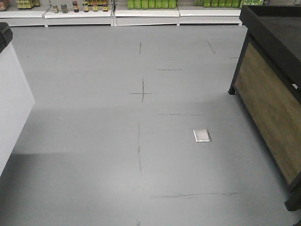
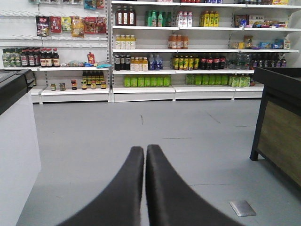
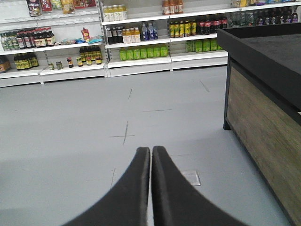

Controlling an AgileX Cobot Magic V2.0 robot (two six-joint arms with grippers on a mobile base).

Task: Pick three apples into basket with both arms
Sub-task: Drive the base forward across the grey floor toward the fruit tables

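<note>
Clenched on nothing, our left gripper point(image 2: 145, 150) and right gripper point(image 3: 151, 151) are hovering above grey floor point(image 2: 94, 132); drink shelves point(image 2: 188, 49) beyond the jaws, wood-panelled counter point(image 3: 263, 122) to their right (we cannot tell where apples, basket are).

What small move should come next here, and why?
Probably turn toward the black-topped wooden stand on the right: no apples or basket show in any view, and both the left gripper and right gripper are shut, pointing over grey floor.
</note>
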